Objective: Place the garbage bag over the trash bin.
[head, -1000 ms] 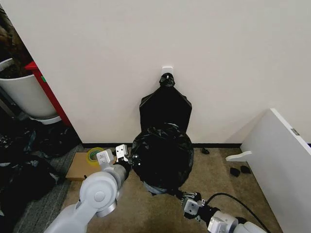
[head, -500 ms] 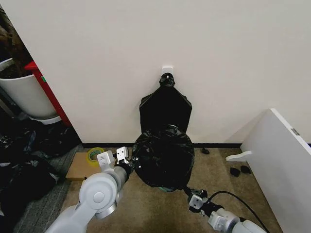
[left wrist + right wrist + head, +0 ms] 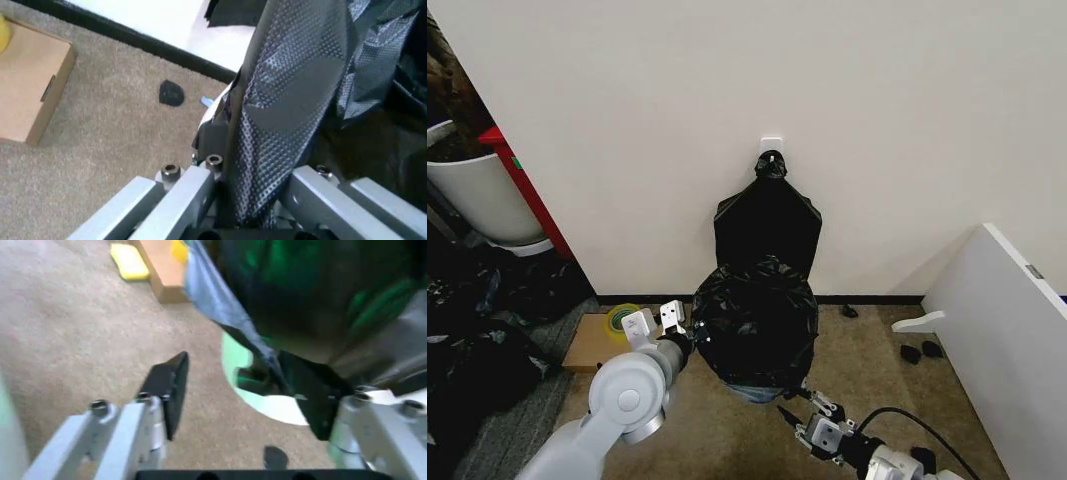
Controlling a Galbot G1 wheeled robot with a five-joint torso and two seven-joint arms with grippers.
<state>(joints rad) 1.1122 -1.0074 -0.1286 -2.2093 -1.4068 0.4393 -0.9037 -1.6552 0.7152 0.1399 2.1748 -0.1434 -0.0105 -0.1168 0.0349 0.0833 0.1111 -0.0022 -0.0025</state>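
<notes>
So the garbage bag is draped over the trash bin on the carpet right by the wall. Glossy black, super crinkly, covers pretty much the whole bin w/ just a pale sliver of the bin peeking out at the bottom edge. In the left wrist view the plastic has a fine dotted texture and looks greyish where light hits it.

Left gripper is at the bag's left side, fingers clamped on a fold of the bag; the wrist cam shows the film pinched between them.

Right gripper is held above the floor just in front of the bin, fingers spread wide, nothing in them, bag hem hanging close by one finger.
</notes>
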